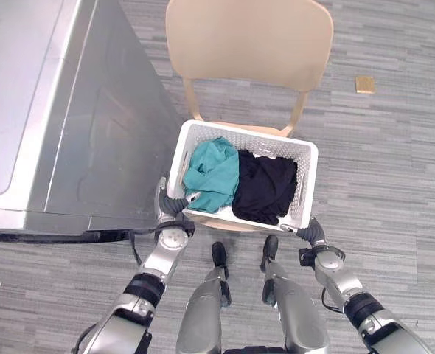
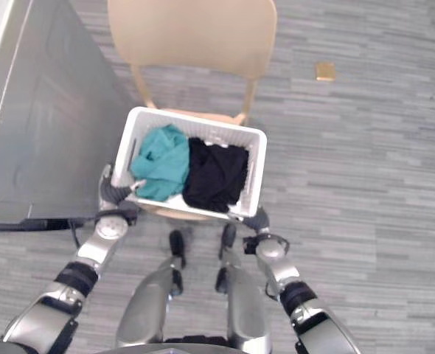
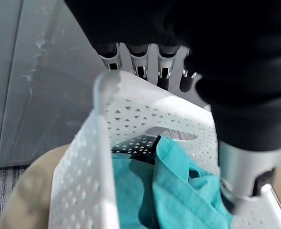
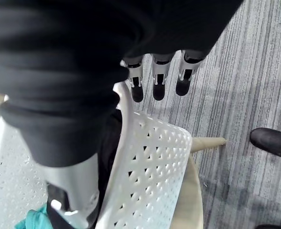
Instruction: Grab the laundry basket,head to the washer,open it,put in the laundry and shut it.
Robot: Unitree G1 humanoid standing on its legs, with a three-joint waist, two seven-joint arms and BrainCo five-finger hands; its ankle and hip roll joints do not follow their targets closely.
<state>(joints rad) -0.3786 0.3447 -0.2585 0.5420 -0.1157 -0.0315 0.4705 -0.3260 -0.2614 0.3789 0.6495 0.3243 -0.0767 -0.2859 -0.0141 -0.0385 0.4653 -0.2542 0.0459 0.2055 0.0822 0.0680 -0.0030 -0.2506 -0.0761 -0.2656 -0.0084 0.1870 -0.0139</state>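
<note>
While the basket (image 1: 300, 181) sits on the chair (image 1: 248, 40) seat with teal cloth (image 1: 211, 174) and black cloth (image 1: 265, 186) inside, the left hand (image 1: 170, 203) at nine o'clock and right hand (image 1: 311, 231) at four o'clock each stand open around its rim, thumb inside, fingers outside. Uneven lifting could tip it and spill laundry, or knock the washer (image 1: 51, 110) at nine o'clock

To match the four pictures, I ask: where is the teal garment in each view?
Left eye view: teal garment in the white basket's left half.
Right eye view: same half.
Left wrist view: low centre.
Right wrist view: a scrap.
Shared landmark: the black garment beside it.
</note>
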